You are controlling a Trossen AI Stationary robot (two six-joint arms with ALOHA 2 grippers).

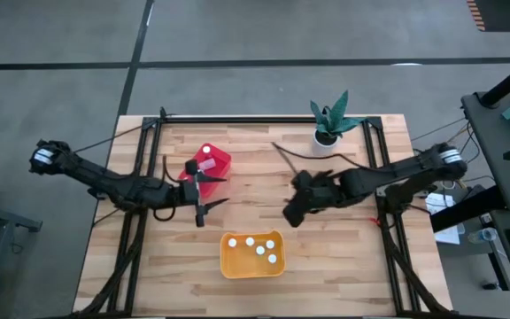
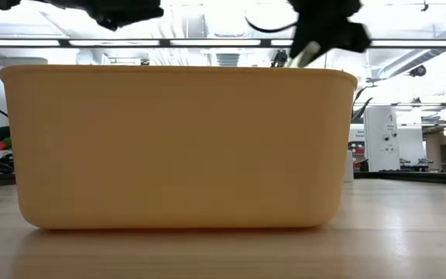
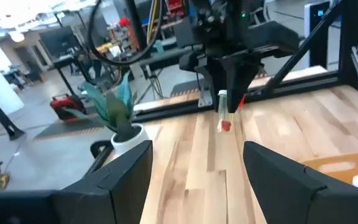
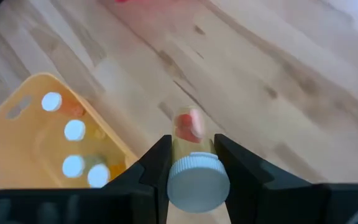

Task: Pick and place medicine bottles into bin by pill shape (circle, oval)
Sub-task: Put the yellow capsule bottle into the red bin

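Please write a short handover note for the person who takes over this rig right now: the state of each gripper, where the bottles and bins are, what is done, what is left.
Right gripper: shut on a medicine bottle with a white cap, held in the air above bare wood, between the plant pot and the yellow-orange bin.
Left gripper: open, empty, beside the red bin.
Done: five white-capped bottles stand in the yellow-orange bin; at least one white cap shows in the red bin.
Left: place the held bottle in the bin for its pill shape. No other loose bottles are visible on the table.
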